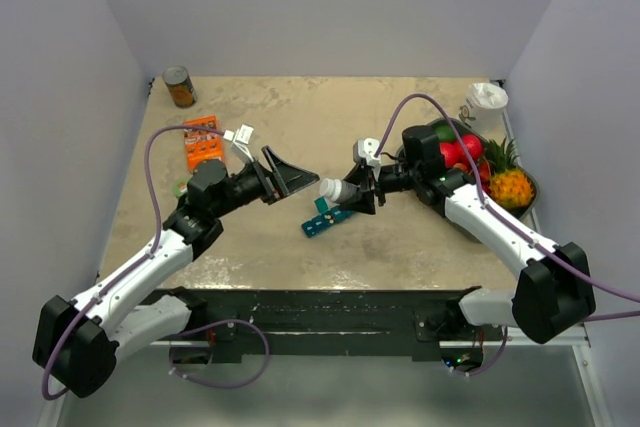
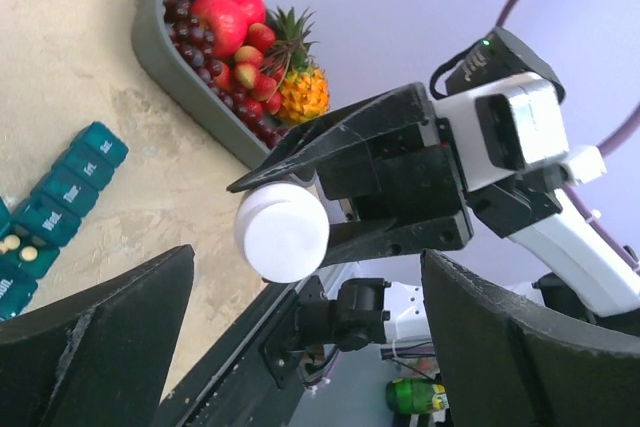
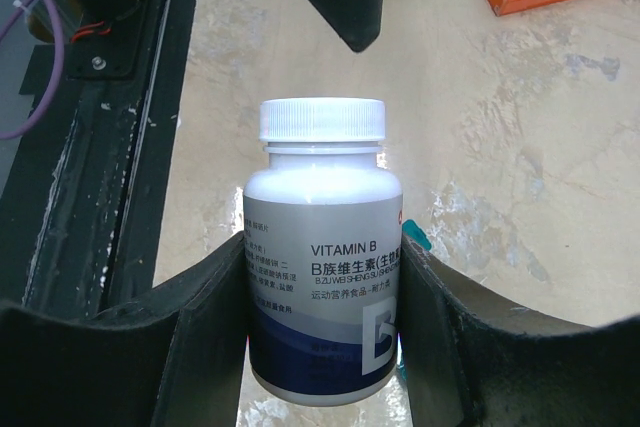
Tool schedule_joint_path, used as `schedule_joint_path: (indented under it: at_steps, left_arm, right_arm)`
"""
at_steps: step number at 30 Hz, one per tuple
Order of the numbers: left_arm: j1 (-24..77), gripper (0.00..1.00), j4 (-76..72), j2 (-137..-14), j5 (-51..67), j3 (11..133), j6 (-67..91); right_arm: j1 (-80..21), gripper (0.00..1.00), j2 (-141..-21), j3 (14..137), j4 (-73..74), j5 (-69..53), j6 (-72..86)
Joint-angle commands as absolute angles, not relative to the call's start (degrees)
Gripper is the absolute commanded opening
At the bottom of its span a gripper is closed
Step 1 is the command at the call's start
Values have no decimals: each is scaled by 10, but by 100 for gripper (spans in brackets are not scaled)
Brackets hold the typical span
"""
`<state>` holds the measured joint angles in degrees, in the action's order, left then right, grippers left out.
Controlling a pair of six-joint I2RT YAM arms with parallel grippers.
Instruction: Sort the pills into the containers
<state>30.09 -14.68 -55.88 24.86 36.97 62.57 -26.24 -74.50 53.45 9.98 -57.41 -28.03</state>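
Your desk (image 1: 280, 257) carries a grey tray (image 2: 172, 69) at its right edge. The tray is heaped with fruit: a pineapple (image 2: 301, 94), red apples, one green fruit and dark grapes. Your left claw (image 1: 298, 185) stands wide with nothing between its fingers, and it faces the right claw (image 1: 358, 192) across the middle of the desk. The right claw is clamped on the body of a vitamin B bottle (image 3: 322, 217), whose white cap is on and points at the left claw. The teal pill-organiser strip (image 1: 325, 219) lies slanted on the desk near the middle, its far end under that bottle in the top view. From the left wrist you see the lids marked Wed. through Sat. shut. Next to Wed., one compartment is open with two pale pills (image 2: 28, 252) in it. You cannot tell how the other compartments stand.
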Motion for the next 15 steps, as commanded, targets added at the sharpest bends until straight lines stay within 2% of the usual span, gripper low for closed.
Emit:
schedule_joint_path:
  at_steps: [1, 11, 15]
  left_arm:
    - [305, 99, -145, -571, 238, 397, 656]
    - [323, 99, -139, -618, 231, 421, 637]
    - [337, 95, -134, -639, 237, 439, 622]
  right_arm:
    - [-265, 0, -734, 563, 103, -565, -301]
    - [-268, 0, -734, 564, 105, -566, -304]
    - [-268, 0, -734, 564, 106, -565, -304]
